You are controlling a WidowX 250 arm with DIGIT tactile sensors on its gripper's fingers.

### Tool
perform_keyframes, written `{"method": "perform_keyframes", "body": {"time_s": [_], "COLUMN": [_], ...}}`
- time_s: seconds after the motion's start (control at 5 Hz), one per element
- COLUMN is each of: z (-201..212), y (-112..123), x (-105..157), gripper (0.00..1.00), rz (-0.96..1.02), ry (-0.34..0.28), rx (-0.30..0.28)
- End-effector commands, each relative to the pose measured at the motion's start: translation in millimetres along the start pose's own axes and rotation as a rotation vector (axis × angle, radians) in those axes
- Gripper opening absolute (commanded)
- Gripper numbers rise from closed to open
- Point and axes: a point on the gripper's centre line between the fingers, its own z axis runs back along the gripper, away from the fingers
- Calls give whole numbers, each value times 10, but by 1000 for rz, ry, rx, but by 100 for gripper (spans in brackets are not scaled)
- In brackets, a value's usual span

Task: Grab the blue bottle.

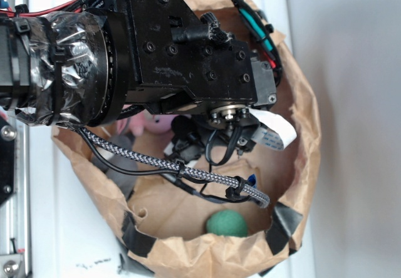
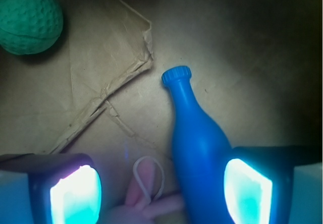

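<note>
Counting 1 blue bottle (image 2: 197, 143), 1 green ball (image 2: 29, 17), 1 pink toy (image 2: 146, 196), all inside the paper bag (image 1: 188, 256). Gripper (image 2: 161, 188) fingers (image 2: 75, 196) apart, nothing clamped. Bottle lies on bag floor, cap pointing away, body partly below right finger. Pink toy sits btwn fingers; ball well apart.
</note>
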Motion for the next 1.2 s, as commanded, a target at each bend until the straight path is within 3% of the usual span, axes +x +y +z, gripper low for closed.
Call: {"method": "perform_keyframes", "body": {"time_s": [0.0,0.4,0.6,1.0], "z": [-183,-443,-439,-171], "y": [141,161,119,136], "x": [90,194,169,122], "gripper": [100,100,0,0], "rz": [21,32,56,104], "ry": [-11,36,34,8], "rx": [76,89,95,110]}}
